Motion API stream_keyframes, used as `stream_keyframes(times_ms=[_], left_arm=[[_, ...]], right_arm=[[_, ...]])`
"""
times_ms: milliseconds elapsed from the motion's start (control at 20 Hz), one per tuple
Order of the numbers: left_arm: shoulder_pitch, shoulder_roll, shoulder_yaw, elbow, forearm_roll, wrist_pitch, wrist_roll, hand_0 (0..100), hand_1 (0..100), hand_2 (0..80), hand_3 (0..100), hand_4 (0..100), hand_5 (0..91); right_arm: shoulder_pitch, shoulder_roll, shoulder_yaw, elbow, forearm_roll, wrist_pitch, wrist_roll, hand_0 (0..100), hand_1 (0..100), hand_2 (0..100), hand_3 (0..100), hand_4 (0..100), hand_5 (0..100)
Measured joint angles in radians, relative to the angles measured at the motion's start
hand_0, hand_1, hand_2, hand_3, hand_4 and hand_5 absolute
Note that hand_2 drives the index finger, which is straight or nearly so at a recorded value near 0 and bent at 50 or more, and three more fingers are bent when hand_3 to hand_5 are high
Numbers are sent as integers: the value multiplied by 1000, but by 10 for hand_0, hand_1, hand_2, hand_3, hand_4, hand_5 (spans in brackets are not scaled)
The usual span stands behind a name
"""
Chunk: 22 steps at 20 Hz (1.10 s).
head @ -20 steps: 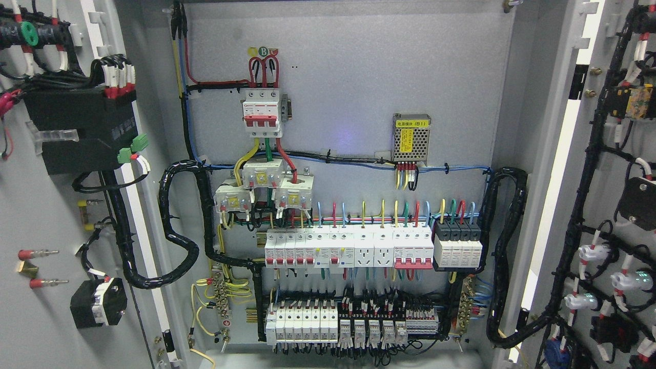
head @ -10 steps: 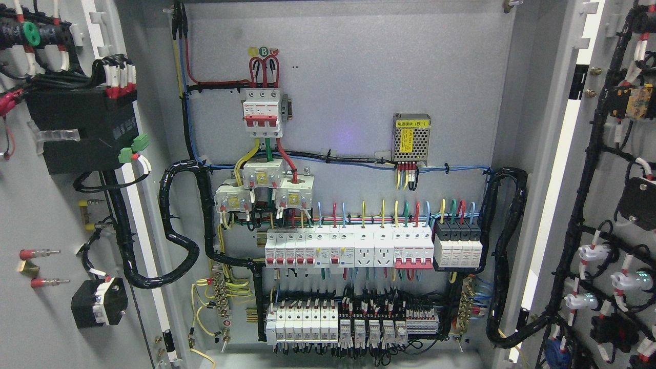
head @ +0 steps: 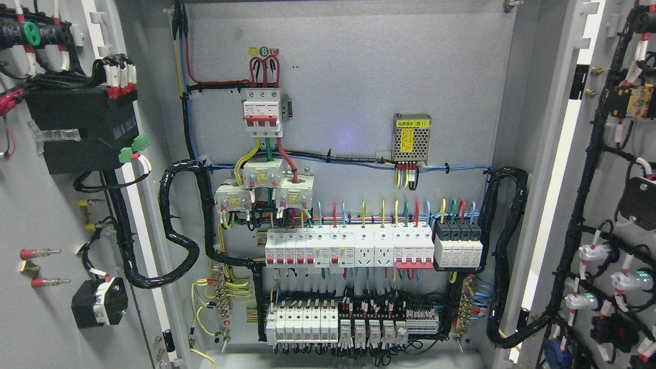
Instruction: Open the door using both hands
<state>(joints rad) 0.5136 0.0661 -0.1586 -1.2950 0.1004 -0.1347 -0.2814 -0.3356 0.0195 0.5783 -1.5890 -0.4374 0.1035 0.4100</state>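
Note:
An electrical cabinet fills the head view with both doors swung wide. The left door (head: pixel 46 215) shows its grey inner face at the picture's left, carrying a black module and wiring. The right door (head: pixel 605 154) stands at the picture's right edge, lined with black cable looms and white lamp holders. Between them the grey back panel (head: pixel 359 77) is fully exposed. Neither of my hands nor any arm shows in this view.
On the back panel sit a red and white main breaker (head: pixel 262 111), a meshed power supply (head: pixel 411 137), a row of white breakers (head: pixel 348 248) and lower terminal blocks (head: pixel 353 323). Thick black cable looms (head: pixel 177 230) curve down both sides.
The left door's fittings have shifted a few pixels to the right. Everything else stands as it was.

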Motion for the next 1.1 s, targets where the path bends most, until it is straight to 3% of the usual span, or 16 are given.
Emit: stream_keyframes(times_ms=[250, 601, 1102], left_arm=[[11, 19, -31, -137, 5, -6, 1, 0, 0, 0, 0, 31, 0], [-13, 34, -63, -289, 6, -36, 1, 0, 0, 0, 0, 31, 0], [-22, 53, -91, -442, 1, -294, 17, 0, 0, 0, 0, 30, 0]], right_arm=[[107, -67, -57, -36, 11, -144, -58, 106, 0, 0, 0, 0, 0], [275, -171, -144, -99, 14, -322, -69, 106, 0, 0, 0, 0, 0], [549, -303, -284, -207, 15, -551, -69, 106, 0, 0, 0, 0, 0]])
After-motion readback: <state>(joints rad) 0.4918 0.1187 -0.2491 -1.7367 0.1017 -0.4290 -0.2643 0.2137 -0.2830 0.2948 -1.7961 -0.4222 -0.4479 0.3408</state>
